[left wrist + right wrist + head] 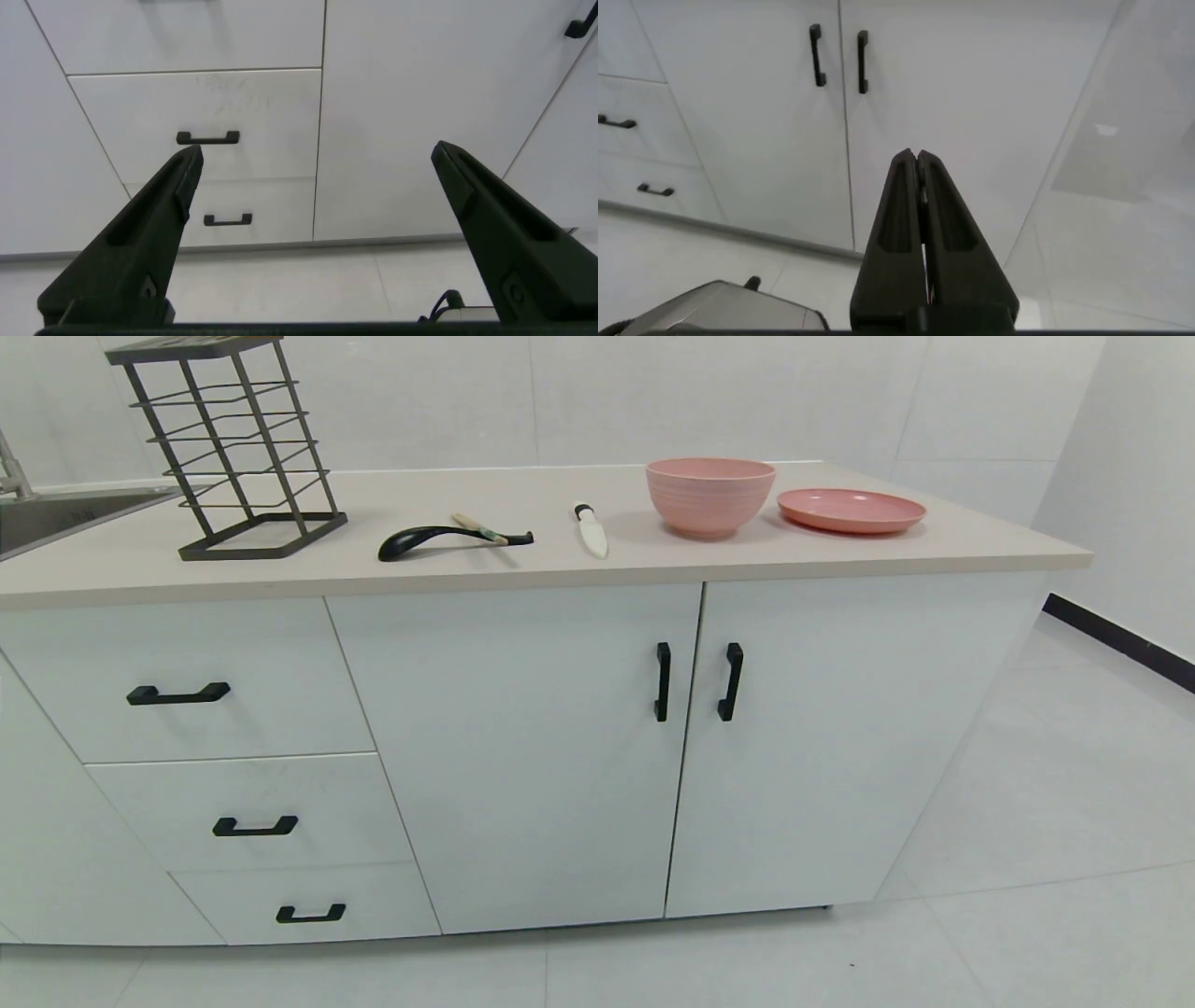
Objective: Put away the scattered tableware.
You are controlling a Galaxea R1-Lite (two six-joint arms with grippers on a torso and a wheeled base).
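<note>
On the beige countertop (560,574) lie a pink bowl (709,497), a pink plate (850,511) to its right, a white knife with a black end (590,530), a black ladle (439,539) and a wooden-handled utensil (479,530) resting across it. My left gripper (318,159) is open and held low in front of the drawer fronts (215,121), nothing between its fingers. My right gripper (918,159) is shut with nothing in it, held low and facing the two cabinet doors (840,93).
A black wire rack (233,448) stands at the counter's left, beside a steel sink (65,513). Below are three drawers (187,695) and two doors with black handles (695,681). Grey tiled floor (1055,784) spreads to the right.
</note>
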